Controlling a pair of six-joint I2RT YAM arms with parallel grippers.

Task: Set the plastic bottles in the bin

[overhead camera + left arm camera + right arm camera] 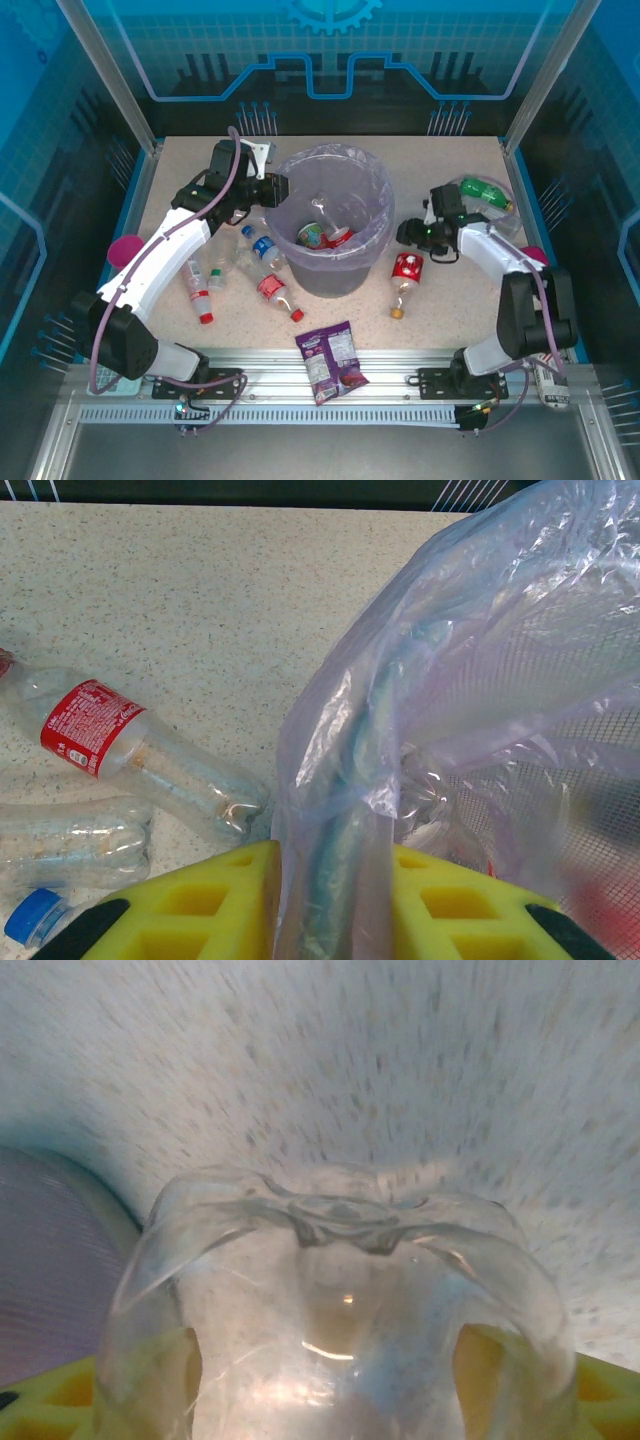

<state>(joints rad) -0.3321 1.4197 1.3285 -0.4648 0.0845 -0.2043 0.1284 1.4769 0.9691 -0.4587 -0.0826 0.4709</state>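
One clear bottle (340, 1310) lies between the right fingers (615, 1400).

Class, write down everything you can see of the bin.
The bin is a round grey bucket, wider at the top, standing upright mid-table. A translucent lavender bag lines it and folds over the rim. In the left wrist view its wall looks meshed through the bag. A few things lie inside. The left claw is shut on its far-left rim, with the bag pinched between the yellow pads.
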